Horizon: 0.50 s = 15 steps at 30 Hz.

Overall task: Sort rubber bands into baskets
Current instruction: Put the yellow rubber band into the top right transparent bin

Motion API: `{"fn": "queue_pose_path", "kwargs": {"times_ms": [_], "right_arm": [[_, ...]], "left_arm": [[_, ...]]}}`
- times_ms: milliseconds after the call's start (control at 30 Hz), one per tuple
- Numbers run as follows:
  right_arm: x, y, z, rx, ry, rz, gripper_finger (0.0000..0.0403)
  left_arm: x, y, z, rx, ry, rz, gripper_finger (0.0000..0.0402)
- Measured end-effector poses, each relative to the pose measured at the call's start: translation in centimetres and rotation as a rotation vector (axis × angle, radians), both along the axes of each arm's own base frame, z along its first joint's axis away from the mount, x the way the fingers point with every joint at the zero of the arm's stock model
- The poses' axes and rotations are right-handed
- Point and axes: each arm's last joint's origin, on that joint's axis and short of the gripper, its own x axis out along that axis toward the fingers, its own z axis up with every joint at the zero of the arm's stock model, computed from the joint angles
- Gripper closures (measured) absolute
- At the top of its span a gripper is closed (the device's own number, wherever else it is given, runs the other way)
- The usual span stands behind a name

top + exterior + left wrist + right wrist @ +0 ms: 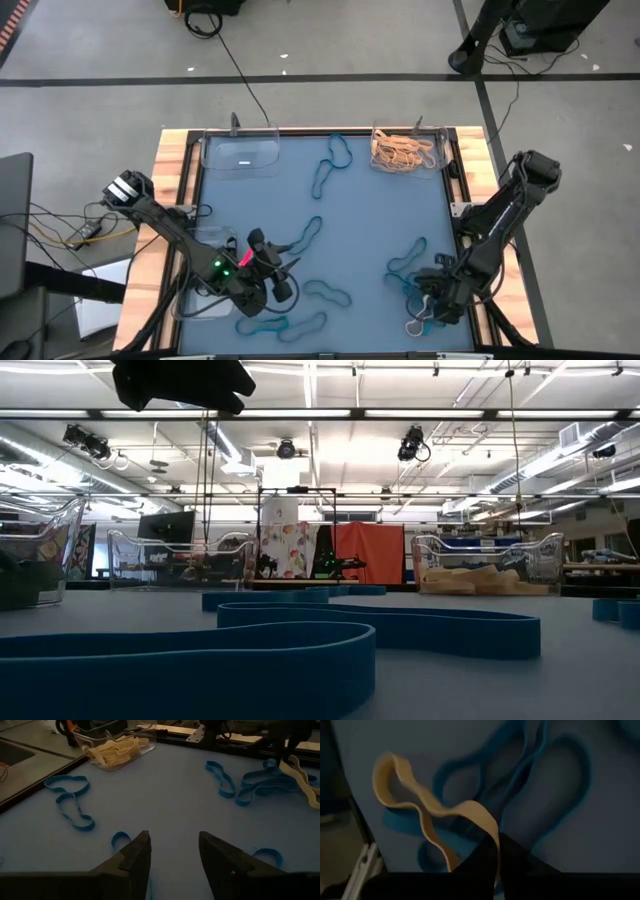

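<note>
Your tan rubber band [432, 812] is pinched between the fingers of the right tool [497, 855], which have closed flat on one end of it; the rest of the loop arches up over a cluster of teal-blue rubber bands [530, 785] lying on the blue tabletop [370, 215]. From above, you find that right tool [432, 305] near the tabletop's front right corner, with the tan loop [418, 322] trailing beside it

Take the tan-filled basket [405, 150] at the far right corner as your landmark. It holds a heap of tan bands [403, 152]. To its left along the far edge sits a second clear basket [240, 155], and between the two lies a teal-blue loop [330, 165]. Diagonally across from the landmark, at the front left, a third clear basket [205, 300] sits partly under the left arm

Your left tool [272, 262] hovers over the front left of the tabletop, its fingers [135, 857] spread apart with nothing between them. Beyond them, in its wrist view, you see teal-blue bands [70, 802] scattered on the tabletop and the tan heap [117, 750] in the distance. More teal-blue loops [290, 322] lie along the front edge
</note>
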Motion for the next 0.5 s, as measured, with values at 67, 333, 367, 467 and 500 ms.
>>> {"fn": "queue_pose_path", "kwargs": {"times_ms": [67,333,367,467,500], "right_arm": [[0.2,0.0,0.8,-0.017,-0.047,0.013,0.0388],[1.9,-1.7,2.9,-0.245,-0.228,-0.009,0.0392],[2.1,-2.0,3.1,-0.281,-0.234,-0.014,0.0392],[2.9,-3.2,3.9,-0.400,-0.264,-0.053,0.0393],[3.1,-3.6,4.2,-0.444,-0.278,-0.071,0.0393]], "left_arm": [[0.0,0.0,0.0,0.001,0.001,0.000,0.0232],[0.1,0.5,-0.8,-0.066,0.092,-0.028,0.0232],[0.3,0.6,-1.0,-0.070,0.096,-0.022,0.0232],[0.6,0.6,-1.6,-0.066,0.115,-0.017,0.0232],[0.7,0.7,-1.7,-0.066,0.118,-0.016,0.0232]]}}
